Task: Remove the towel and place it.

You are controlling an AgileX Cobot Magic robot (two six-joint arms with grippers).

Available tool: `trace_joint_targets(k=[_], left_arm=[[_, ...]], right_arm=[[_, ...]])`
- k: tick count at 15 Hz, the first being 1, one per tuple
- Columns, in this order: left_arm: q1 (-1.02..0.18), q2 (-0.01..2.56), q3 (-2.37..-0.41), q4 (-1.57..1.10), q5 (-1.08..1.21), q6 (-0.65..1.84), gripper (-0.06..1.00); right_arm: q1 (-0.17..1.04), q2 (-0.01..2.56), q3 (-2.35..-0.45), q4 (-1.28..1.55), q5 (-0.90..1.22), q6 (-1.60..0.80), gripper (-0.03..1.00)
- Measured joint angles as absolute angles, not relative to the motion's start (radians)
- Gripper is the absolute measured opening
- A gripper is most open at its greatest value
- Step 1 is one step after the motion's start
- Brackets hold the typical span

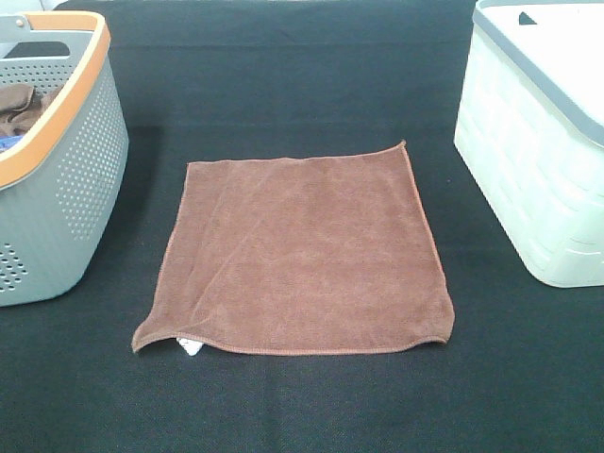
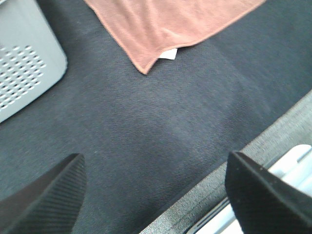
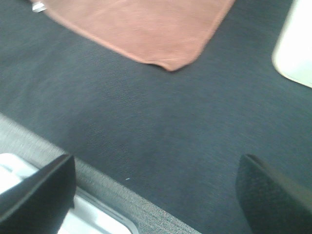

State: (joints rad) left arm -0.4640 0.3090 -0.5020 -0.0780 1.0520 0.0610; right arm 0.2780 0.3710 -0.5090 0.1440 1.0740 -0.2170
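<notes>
Item: brown towel (image 1: pixel 302 255), spread flat on the dark cloth between grey basket (image 1: pixel 57 160) and white bin (image 1: pixel 538 142), judged light, limp, unbreakable; I would pinch its lifted near corners, my left gripper (image 2: pixel 153 195) and right gripper (image 3: pixel 156 195) both wide and empty.

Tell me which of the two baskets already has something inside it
The grey basket with the orange rim, on the left of the high view. Brown cloth shows inside it. The pale white basket on the right shows nothing inside from here.
</notes>
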Motion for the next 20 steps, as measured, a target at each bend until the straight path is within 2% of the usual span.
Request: trace_joint_targets(k=[3, 4, 6, 8, 11, 20], left_arm=[[-0.211, 0.248, -0.502, -0.077, 1.052, 0.061, 0.75], [-0.211, 0.248, -0.502, -0.077, 1.052, 0.061, 0.75], [-0.099, 0.188, -0.502, -0.077, 1.052, 0.061, 0.75], [-0.018, 0.116, -0.502, -0.077, 1.052, 0.061, 0.75], [0.017, 0.049, -0.502, -0.077, 1.052, 0.061, 0.75], [0.018, -0.005, -0.502, -0.077, 1.052, 0.061, 0.75]], right_arm=[[0.110, 0.319, -0.509, 0.144, 1.073, -0.217, 0.84], [0.110, 0.319, -0.509, 0.144, 1.073, -0.217, 0.84], [0.043, 0.242, -0.509, 0.144, 1.072, -0.217, 0.84], [0.029, 0.131, -0.509, 0.144, 1.072, -0.217, 0.84], [0.029, 0.008, -0.508, 0.144, 1.072, -0.217, 0.84], [0.029, -0.008, -0.508, 0.145, 1.072, -0.217, 0.84]])
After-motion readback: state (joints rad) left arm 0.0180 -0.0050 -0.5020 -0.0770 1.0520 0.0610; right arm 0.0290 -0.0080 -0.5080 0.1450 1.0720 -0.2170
